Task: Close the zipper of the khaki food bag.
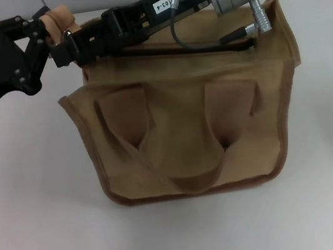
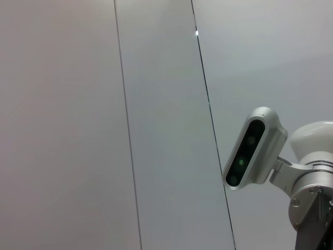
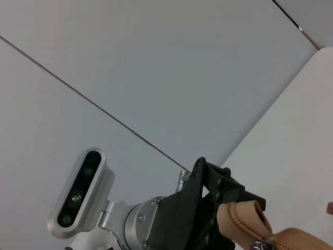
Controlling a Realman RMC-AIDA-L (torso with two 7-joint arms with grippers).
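The right arm reaches in from the upper right, lying low and nearly level across the top of the khaki food bag (image 1: 188, 140), its right gripper (image 1: 68, 44) at the bag's far left corner. The left gripper (image 1: 35, 33) comes in from the left edge, its black linkage angled up toward that same corner, clenched on the tan end tab of the zipper (image 1: 56, 19). Whether the right gripper is pinched shut I cannot tell. The bag stands on the white desk (image 1: 38, 234) just below both grippers, handles hanging down its front. The right wrist view alone shows the zipper (image 3: 260, 229) teeth and a silver pull beside the left gripper (image 3: 218, 208); the left wrist view shows only wall and a camera head (image 2: 253, 148)
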